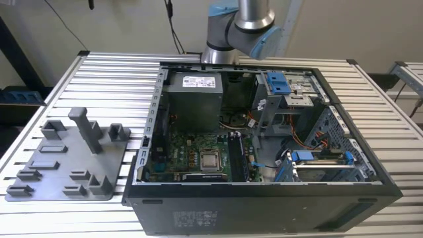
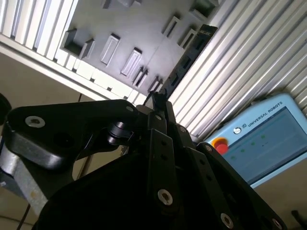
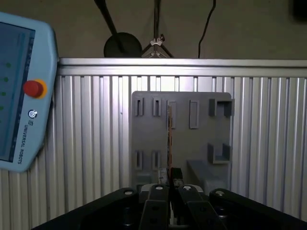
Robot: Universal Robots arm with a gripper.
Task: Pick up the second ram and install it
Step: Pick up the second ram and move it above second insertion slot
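Up off the grey fixture plate point(image 3: 201, 139), gripper point(image 3: 169, 179) clamped on one end of the second ram point(image 3: 169, 134); board hangs edge-on, long edge free, probably for a straight socket point(image 1: 238, 158) push.

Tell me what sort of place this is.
Probably a robotics lab bench for computer assembly: a slatted metal table carries an open computer tower and a grey fixture plate, a robot arm rises beyond it, and the tool grips the second ram.
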